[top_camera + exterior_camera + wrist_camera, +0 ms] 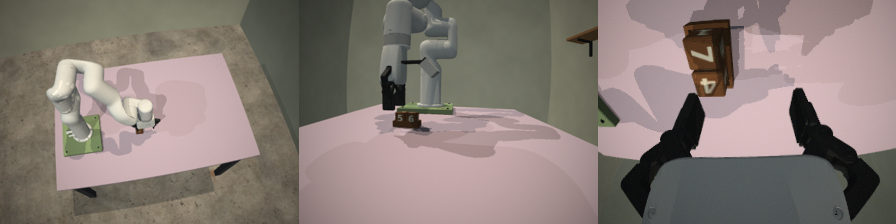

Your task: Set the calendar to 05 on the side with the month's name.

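The brown tray (140, 133) (407, 124) (731, 62) stands flat on the table. Two brown cubes stand in it side by side. In the exterior view the left cube (399, 117) shows an upright 5 and the right cube (412, 118) an upright 6. No month's name is readable on the tray there. In the wrist view the far cube (701, 52) has a 7 on top and the near cube (708, 84) a 4. My gripper (394, 107) (745, 101) is open and empty, above the table and off to one side of the tray. In the top view the hand hides part of the tray.
The green base plate (96, 141) (425, 109) (607, 112) carries the arm at one end of the pink table (187, 149) (460, 186). A wooden shelf (586, 35) is on the wall at the right in the exterior view. Arm shadows cross the table around the tray.
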Controlling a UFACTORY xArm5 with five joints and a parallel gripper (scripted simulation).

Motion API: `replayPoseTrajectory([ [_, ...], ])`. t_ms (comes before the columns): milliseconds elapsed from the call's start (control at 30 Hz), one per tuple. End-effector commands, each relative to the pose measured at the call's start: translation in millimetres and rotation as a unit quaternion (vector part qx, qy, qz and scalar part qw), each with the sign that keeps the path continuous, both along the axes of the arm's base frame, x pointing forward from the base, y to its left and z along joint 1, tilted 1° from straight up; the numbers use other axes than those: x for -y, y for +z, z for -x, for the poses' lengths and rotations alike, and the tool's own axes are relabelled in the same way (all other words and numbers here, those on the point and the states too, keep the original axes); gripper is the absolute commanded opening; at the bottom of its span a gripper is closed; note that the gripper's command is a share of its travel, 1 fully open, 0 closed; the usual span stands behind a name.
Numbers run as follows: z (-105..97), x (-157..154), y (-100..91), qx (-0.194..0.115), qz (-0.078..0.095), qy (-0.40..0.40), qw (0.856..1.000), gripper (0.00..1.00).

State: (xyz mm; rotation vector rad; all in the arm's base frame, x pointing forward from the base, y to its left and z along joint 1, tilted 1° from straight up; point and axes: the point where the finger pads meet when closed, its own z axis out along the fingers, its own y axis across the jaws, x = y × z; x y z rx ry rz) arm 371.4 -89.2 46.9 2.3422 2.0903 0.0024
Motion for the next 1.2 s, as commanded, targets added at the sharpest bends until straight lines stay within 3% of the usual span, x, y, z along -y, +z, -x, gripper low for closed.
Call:
replayPoseTrajectory([
  [0,-0.6,-3.3,1.2,0.002,0.000,0.000,1.000,1.00],
  [1167,15.5,-77.2,0.1,0.001,0.000,0.000,1.000,1.00],
])
